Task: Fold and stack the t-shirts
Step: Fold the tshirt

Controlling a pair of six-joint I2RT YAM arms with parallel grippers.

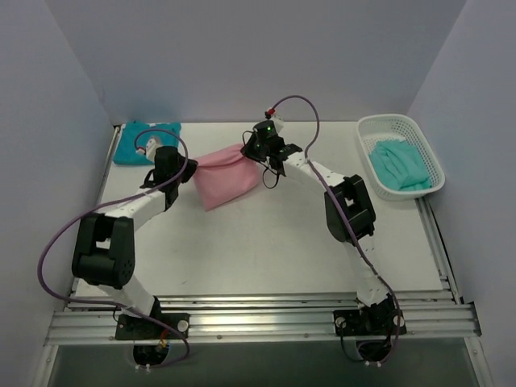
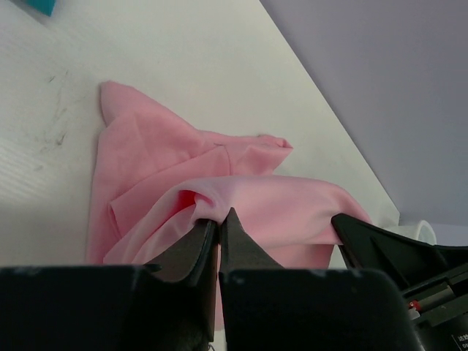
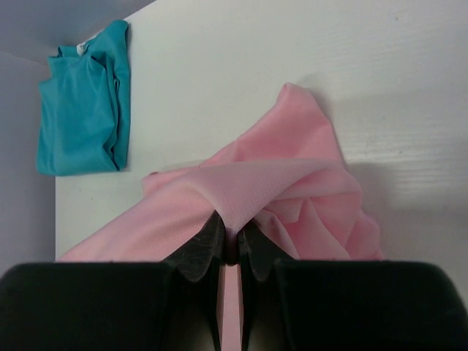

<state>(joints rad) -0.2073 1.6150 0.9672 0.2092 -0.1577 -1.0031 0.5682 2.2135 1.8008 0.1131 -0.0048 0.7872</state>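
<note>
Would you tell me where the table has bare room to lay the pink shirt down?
The widest bare patch is the near centre of the white table, bordered by both arms and the pink cloth t-shirt. The deep teal cloth t-shirt crowds the far left, the white plastic mesh basket the far right.

Soft matt cloth pink t-shirt (image 2: 146, 161), smooth matt white desk (image 2: 183, 66) faintly scuffed, white plastic mesh basket (image 1: 391, 121)
</note>
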